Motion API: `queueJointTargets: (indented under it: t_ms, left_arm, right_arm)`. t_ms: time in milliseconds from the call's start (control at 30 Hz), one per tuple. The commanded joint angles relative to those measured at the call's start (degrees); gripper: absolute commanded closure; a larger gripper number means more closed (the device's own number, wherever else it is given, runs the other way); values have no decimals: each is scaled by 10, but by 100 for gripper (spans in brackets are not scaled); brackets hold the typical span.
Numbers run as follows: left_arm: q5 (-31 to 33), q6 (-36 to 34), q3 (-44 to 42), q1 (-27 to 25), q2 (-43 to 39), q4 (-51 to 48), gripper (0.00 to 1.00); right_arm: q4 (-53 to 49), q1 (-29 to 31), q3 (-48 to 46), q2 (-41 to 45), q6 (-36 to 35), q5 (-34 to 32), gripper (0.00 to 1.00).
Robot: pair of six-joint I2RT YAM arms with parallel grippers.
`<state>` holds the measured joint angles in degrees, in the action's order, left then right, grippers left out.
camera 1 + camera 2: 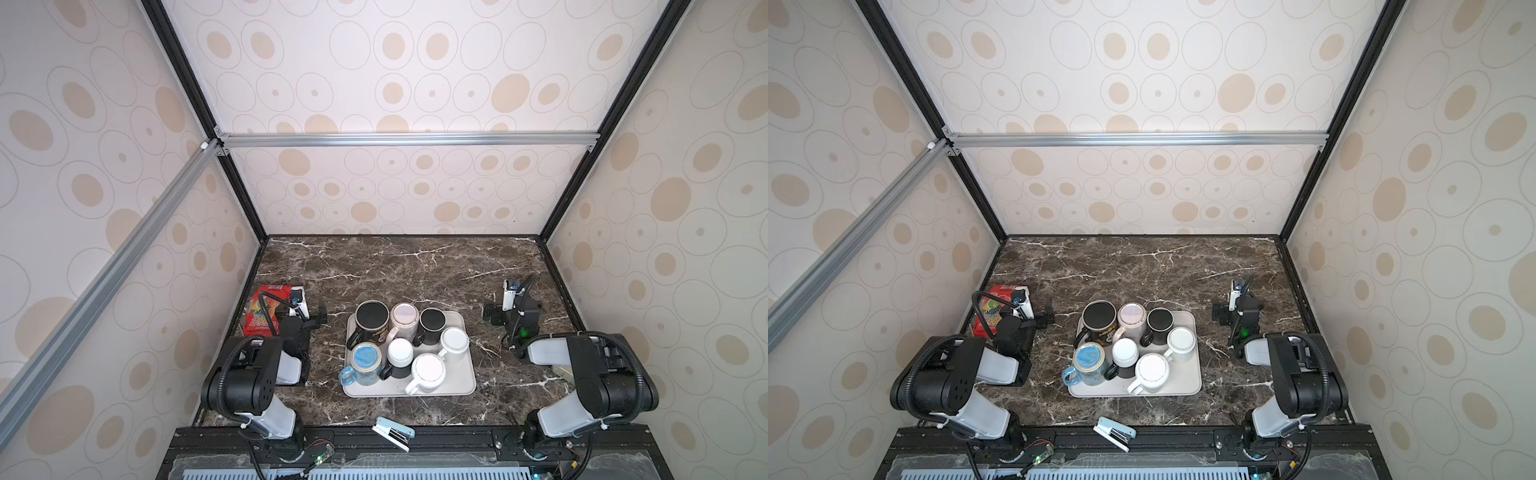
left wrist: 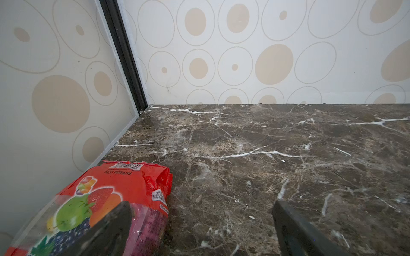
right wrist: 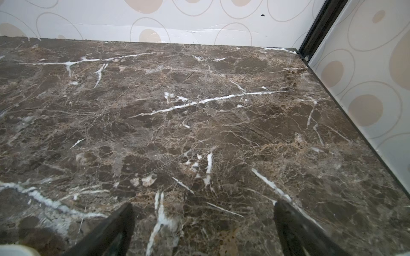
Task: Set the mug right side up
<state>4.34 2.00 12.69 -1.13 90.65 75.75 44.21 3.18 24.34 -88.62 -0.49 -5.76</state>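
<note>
Jaws wide in both wrist views; mugs (image 1: 400, 351) on tray (image 1: 462, 383) in both top views only

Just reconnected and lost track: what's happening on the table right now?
Nothing is being handled yet. Both arms sit at the sides of the marble table: the left gripper is open beside a red snack bag, the right gripper open over bare marble, each empty. Seven mugs stand crowded on the grey tray in the middle, apparently all bottom up, so none has been turned.
</note>
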Motion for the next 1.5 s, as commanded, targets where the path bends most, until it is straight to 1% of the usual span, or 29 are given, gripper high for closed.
queueJointTargets:
  t_ms: [0, 1233, 1300, 1333, 1400, 1467]
  left_arm:
    - [-2, -9, 6, 1, -2, 12, 0]
    - [4, -11, 5, 0, -3, 15, 0]
    - [28, -13, -1, -7, -25, 8, 0]
    - [39, -11, -1, -9, -46, -9, 0]
    - [66, -9, -2, -15, -86, -40, 0]
    - [117, -14, -8, -31, -130, -64, 0]
  right_arm:
    - [7, -5, 0, 5, -3, 7, 0]
    - [7, -5, 2, 5, -3, 7, 0]
    - [19, -5, 0, 8, -3, 0, 0]
    - [6, -4, 3, 21, -4, -4, 0]
    - [-79, -3, 28, 58, 3, -26, 0]
    - [-141, 3, 52, 90, 11, -62, 0]
